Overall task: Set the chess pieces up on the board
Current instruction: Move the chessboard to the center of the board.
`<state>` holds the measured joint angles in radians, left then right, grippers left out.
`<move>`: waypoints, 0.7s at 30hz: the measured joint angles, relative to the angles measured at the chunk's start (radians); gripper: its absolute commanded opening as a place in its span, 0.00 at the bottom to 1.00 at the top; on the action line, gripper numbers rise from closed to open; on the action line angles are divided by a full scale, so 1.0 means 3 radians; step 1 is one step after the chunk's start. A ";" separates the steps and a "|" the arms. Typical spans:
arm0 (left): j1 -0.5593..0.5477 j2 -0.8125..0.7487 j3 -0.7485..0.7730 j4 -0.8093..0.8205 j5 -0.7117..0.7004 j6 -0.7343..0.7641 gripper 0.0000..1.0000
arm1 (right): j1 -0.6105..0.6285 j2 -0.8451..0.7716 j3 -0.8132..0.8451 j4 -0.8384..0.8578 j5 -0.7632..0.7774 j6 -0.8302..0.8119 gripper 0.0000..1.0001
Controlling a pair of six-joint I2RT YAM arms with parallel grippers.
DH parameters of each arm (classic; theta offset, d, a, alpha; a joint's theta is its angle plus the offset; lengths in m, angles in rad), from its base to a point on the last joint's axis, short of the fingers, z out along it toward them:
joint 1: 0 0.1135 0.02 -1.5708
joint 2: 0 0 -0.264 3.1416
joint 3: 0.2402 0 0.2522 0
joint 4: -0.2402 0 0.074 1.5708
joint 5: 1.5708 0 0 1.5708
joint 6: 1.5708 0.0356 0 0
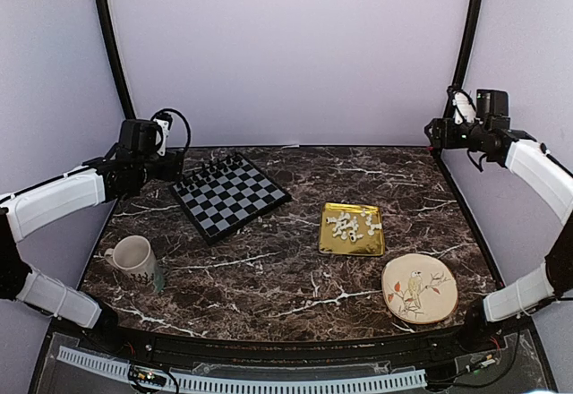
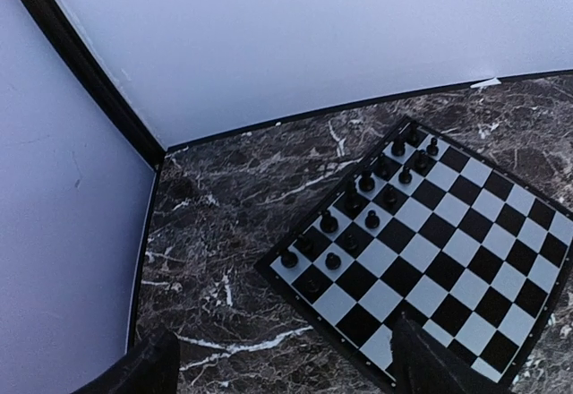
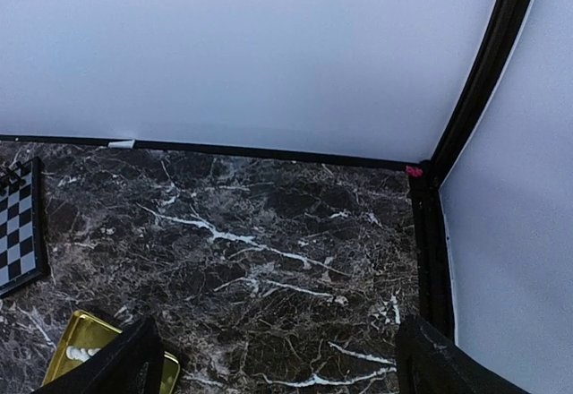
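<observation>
Cream plastic chess pieces (image 1: pixel 351 225) lie in a shiny gold square tray (image 1: pixel 354 247) near the black-and-grey checked board (image 1: pixel 231 197); left gripper (image 2: pixel 286 367) and right gripper (image 3: pixel 282 363) gape released.

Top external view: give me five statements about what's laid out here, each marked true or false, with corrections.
1. The white chess pieces lie in the gold tray. True.
2. Black chessmen stand along the far-left edge of the board. True.
3. The mug stands right of the tray. False: it stands at the left, nearer than the board.
4. The bird plate rests on the board. False: it lies to the near right of the tray.
5. Both claws grip chessmen. False: the left claw and right claw are open and empty.
</observation>
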<state>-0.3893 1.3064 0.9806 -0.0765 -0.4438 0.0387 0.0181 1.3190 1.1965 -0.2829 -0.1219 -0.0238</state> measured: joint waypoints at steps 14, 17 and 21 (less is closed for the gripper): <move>0.0936 0.0019 -0.0150 -0.0304 0.0523 -0.0802 0.57 | 0.0197 0.1202 0.0231 0.0120 -0.0604 -0.0125 0.65; 0.1177 0.0126 -0.0081 -0.0420 0.0720 -0.0999 0.48 | 0.0430 0.1565 0.0515 0.0079 -0.0738 -0.0159 0.58; 0.1423 0.0482 0.0169 -0.0562 0.0970 -0.1231 0.32 | 0.0788 0.2074 0.0969 0.0013 -0.0877 -0.0164 0.53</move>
<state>0.0376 1.4509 1.0313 -0.2451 -0.1528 -0.3305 0.2546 1.9411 1.4872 -0.2790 -0.3851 -0.0731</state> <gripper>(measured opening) 0.416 0.556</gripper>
